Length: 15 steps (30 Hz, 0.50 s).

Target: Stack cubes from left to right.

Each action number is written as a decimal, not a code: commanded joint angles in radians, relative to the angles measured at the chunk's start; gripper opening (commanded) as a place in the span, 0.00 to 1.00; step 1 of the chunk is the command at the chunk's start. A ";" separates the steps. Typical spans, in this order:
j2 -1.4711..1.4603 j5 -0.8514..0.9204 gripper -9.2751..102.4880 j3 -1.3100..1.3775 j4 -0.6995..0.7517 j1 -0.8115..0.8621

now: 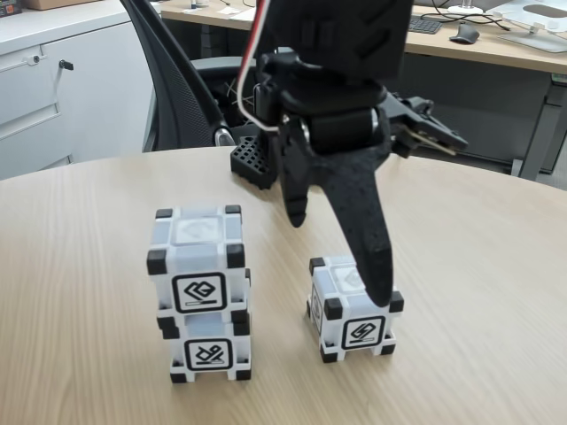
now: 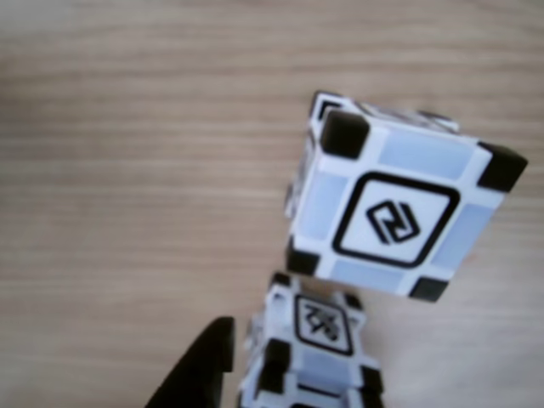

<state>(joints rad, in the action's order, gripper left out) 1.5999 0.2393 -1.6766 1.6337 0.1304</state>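
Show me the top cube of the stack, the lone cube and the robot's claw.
Top cube [image 1: 198, 293], fixed view, front glyph.
Lone cube [image 1: 363, 333], fixed view, front glyph.
Gripper [image 1: 341, 261], fixed view, between fingertips.

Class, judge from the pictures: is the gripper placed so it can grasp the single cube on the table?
Probably yes. The open gripper hangs just above the single cube, nothing lies between, and the two-cube stack stands clear to its left in the fixed view.

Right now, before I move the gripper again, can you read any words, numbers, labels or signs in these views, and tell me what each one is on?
No words, numbers or brand names can be read.
Top stacked cube: black-framed abstract glyph, not text.
Bottom stacked cube: another framed glyph, not text.
Single cube under the gripper: framed zigzag glyph, not text.
Desk items behind the table: too small to tell.
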 commanded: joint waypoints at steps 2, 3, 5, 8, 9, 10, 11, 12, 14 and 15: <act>0.029 -0.063 0.56 0.017 0.003 -0.043; 0.029 -0.081 0.56 0.015 0.003 -0.049; 0.028 -0.115 0.56 0.015 0.003 -0.055; 0.028 -0.169 0.56 0.008 -0.005 -0.058; 0.028 -0.179 0.56 0.002 -0.006 -0.060; 0.028 -0.189 0.56 0.000 -0.008 -0.060; 0.026 -0.195 0.56 0.000 -0.008 -0.060; 0.025 -0.196 0.56 0.000 -0.009 -0.060; 0.005 -0.209 0.56 0.000 -0.009 -0.060; -0.011 -0.216 0.56 0.002 -0.009 -0.060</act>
<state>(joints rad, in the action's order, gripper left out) 1.5938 0.0399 -1.6812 1.6337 0.0721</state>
